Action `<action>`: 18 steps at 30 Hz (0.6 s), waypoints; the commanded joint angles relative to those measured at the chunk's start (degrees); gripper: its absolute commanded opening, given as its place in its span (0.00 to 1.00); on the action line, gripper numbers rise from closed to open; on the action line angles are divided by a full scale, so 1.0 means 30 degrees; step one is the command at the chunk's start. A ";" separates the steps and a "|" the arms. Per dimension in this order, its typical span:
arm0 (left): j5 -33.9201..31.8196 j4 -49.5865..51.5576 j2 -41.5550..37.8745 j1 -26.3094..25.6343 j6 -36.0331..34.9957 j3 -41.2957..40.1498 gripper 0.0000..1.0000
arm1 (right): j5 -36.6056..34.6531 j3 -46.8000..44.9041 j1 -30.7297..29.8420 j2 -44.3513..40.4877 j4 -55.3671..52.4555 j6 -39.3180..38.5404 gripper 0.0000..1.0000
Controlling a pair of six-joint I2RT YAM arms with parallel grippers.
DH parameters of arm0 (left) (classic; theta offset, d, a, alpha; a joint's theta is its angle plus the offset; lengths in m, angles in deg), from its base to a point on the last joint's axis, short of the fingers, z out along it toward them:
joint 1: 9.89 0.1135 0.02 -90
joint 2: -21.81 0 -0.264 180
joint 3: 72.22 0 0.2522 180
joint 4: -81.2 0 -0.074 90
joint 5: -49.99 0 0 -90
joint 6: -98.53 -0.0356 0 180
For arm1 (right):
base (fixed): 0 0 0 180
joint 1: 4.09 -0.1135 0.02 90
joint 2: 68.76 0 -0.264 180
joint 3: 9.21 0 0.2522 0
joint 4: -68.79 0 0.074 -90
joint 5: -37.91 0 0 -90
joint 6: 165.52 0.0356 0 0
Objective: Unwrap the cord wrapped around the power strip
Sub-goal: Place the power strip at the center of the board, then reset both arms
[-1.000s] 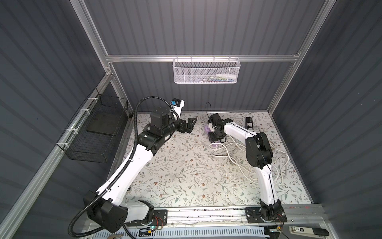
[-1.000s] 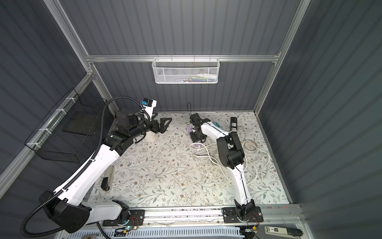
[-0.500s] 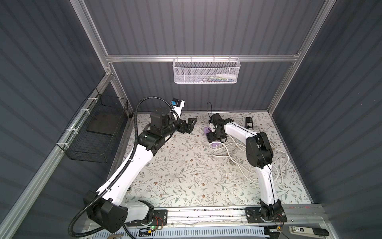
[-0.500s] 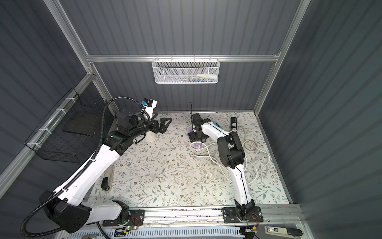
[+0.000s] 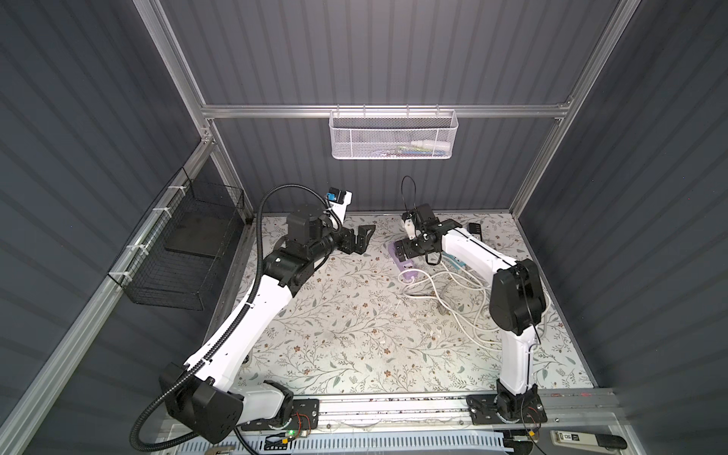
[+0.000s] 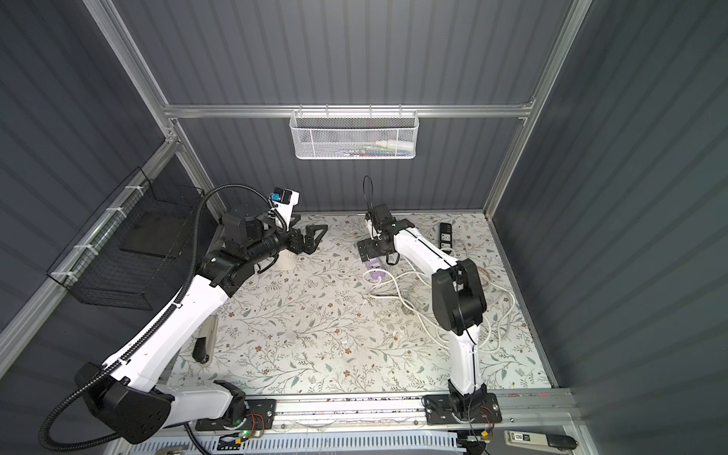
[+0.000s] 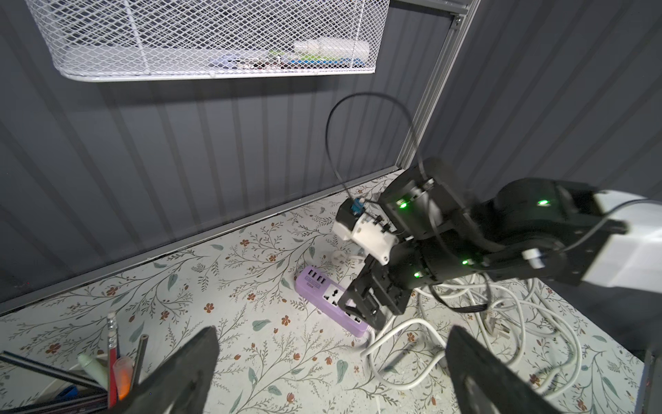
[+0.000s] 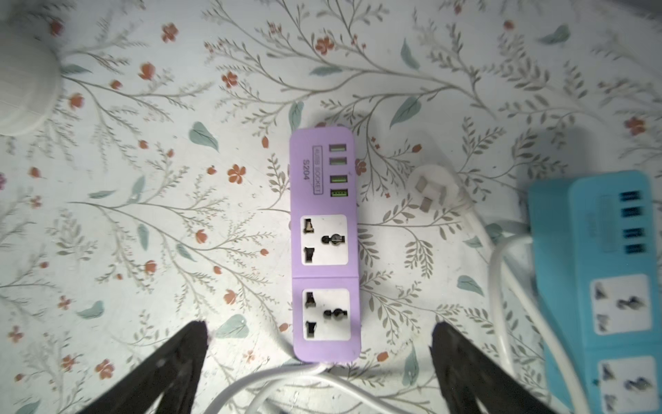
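Both stand jaws apart: right gripper (image 8: 320, 328) hovers over the purple power strip (image 8: 324, 243), white cord (image 8: 311, 369) trailing loose; left gripper (image 5: 364, 238) waits far left.

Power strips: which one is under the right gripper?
The purple plastic power strip, centred below the open right gripper; the blue plastic strip lies beside it.

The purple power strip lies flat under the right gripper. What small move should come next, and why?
Probably lift the right gripper straight up and clear. Its jaws stand open either side of the purple power strip, holding nothing, and the white cord lies loose, with no turn around the strip.
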 commanded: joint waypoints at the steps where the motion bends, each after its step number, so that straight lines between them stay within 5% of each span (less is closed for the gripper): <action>1: -0.0935 -0.0293 -0.0206 0.0101 -0.0550 -0.0328 1.00 | 0.0288 -0.0746 -0.0096 -0.1629 0.0459 -0.0251 0.99; 18: -0.9359 -0.1645 -0.1841 0.0109 0.0751 -0.5490 1.00 | 0.0413 -1.0042 0.1088 -1.1696 0.3251 0.0674 0.99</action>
